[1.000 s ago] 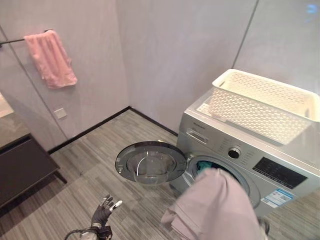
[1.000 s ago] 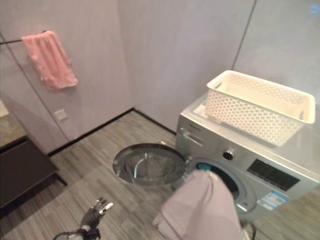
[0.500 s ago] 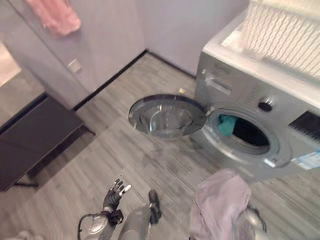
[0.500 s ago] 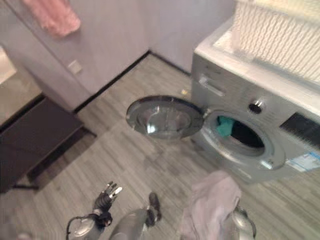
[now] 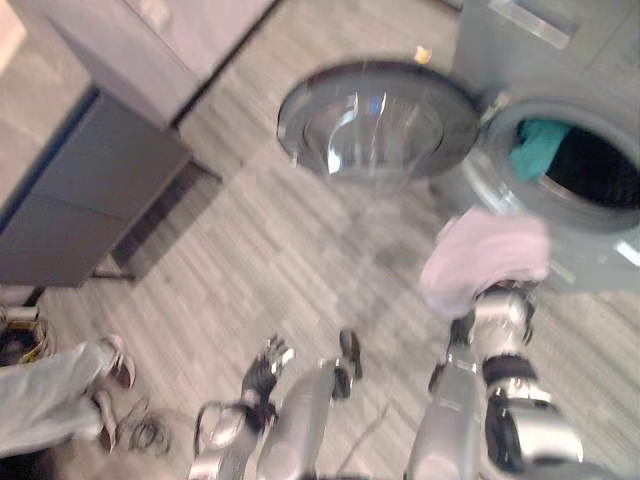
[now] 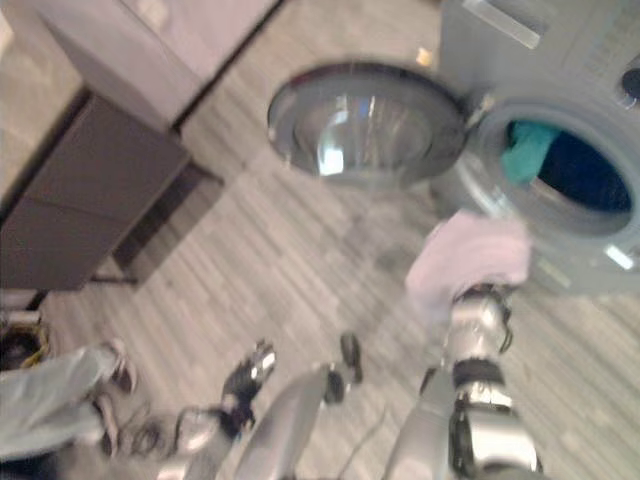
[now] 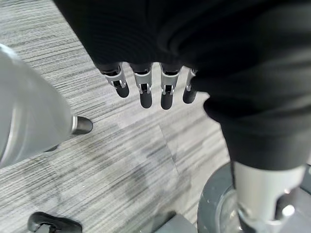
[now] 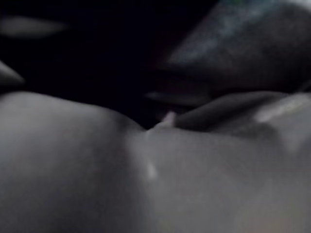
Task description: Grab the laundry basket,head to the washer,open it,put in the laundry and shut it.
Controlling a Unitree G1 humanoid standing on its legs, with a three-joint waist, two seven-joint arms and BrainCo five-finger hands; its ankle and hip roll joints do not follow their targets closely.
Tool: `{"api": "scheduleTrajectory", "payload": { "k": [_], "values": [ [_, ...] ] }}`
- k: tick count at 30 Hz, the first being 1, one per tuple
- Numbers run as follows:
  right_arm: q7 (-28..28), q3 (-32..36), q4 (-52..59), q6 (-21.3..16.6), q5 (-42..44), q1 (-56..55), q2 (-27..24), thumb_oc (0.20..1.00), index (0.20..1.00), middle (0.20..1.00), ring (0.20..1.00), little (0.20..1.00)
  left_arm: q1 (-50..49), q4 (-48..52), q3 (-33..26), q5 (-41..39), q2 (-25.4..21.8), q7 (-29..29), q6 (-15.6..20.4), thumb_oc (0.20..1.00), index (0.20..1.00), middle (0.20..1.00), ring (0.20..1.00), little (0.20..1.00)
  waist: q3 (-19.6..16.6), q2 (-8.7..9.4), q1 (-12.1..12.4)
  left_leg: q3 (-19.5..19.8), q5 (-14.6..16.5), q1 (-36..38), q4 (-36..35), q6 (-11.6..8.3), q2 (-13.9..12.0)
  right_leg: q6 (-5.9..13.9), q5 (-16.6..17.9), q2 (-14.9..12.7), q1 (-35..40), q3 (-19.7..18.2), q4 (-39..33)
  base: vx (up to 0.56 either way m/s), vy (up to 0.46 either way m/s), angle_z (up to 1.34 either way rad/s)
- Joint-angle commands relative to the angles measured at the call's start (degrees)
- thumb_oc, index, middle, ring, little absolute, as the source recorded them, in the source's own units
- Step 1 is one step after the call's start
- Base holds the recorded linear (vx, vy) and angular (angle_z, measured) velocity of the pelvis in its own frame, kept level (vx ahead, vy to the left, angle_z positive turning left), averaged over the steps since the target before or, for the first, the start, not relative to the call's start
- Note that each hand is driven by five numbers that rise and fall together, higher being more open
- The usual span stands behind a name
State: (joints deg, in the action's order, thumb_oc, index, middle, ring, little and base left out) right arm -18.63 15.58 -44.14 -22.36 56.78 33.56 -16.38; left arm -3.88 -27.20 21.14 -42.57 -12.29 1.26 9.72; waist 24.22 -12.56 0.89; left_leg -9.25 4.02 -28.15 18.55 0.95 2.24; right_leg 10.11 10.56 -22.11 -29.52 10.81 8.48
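Note:
The silver washer (image 5: 575, 50) stands at the upper right with its round glass door (image 5: 378, 120) swung wide open to the left. A teal cloth (image 5: 538, 146) lies inside the dark drum opening (image 5: 600, 178). A pale lilac cloth (image 5: 485, 260) is draped over the end of my right arm, whose wrist (image 5: 500, 318) shows just below it. The cloth sits at the lower left rim of the opening and fills the space in front of the right wrist camera (image 8: 146, 165). My left hand (image 5: 262, 372) hangs low over the floor, fingers (image 7: 146, 92) straight and holding nothing.
A dark low cabinet (image 5: 80, 200) stands against the wall at the left. A person's leg (image 5: 45, 395) and shoes (image 5: 118, 362) are at the lower left, beside cables on the floor. Grey plank floor (image 5: 260, 260) lies between the cabinet and the washer.
The camera has tipped downward, so the basket on the washer has left the picture. The lilac cloth on my right arm is closer to the drum opening. The left hand still hangs open.

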Motion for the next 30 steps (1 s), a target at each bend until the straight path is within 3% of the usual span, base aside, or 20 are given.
{"api": "scheduleTrajectory", "payload": {
  "k": [1, 14, 22, 30],
  "values": [
    [-0.13, -0.68, 0.36, -5.02, 3.38, 1.57, -3.16, 0.2, 0.2, 0.2, 0.2, 0.2, -1.93, 2.9, 1.21, -0.15, -3.33, -0.03, 1.64, 1.0, 1.0, 1.0, 1.0, 1.0, -2.61, 0.86, 0.81, 2.68, 7.29, -0.8, 3.13, -1.02, -1.26, 1.93, -2.11, -1.83, 3.23, 0.53, -7.07, 0.04, -0.05, 0.08],
    [-0.27, 1.64, -6.33, -6.38, 9.87, 10.44, -12.84, 0.2, 0.2, 0.2, 0.2, 0.2, -1.73, 2.69, 2.36, 0.08, -5.11, -0.5, 1.34, 1.0, 1.0, 1.0, 1.0, 1.0, -2.57, -0.4, 3.09, 5.55, 5.04, -1.19, -1.45, -2.47, -1.65, 1.31, -5.22, -1.34, 1.17, 1.56, -3.52, 0.04, -0.042, 0.1],
    [0.38, 4.26, -10.64, -7.0, 17.86, 14.7, -17.92, 0.2, 0.2, 0.2, 0.2, 0.2, -1.5, 2.57, 2.46, -0.31, -6.29, -0.88, 0.67, 1.0, 1.0, 1.0, 1.0, 1.0, -1.17, -1.75, 2.7, 6.42, 3.49, -1.61, -4.03, -4.16, -3.44, -0.01, -9.06, 0.45, -1.99, 1.23, 0.19, 0.05, -0.096, 0.06],
    [-0.4, -0.2, -17.78, -4.58, 18.96, 23.77, -25.66, 0.2, 0.2, 0.2, 0.2, 0.2, -0.92, 4.21, 2.14, -2.1, -7.11, -1.52, 0.95, 1.0, 1.0, 1.0, 1.0, 1.0, -0.37, -3.35, 3.02, 5.31, 1.21, -2.56, -7.63, -5.15, -5.43, -1.09, -12.49, 2.15, -10.69, -1.19, 6.52, 0.05, -0.086, -0.09]
  ]
}}
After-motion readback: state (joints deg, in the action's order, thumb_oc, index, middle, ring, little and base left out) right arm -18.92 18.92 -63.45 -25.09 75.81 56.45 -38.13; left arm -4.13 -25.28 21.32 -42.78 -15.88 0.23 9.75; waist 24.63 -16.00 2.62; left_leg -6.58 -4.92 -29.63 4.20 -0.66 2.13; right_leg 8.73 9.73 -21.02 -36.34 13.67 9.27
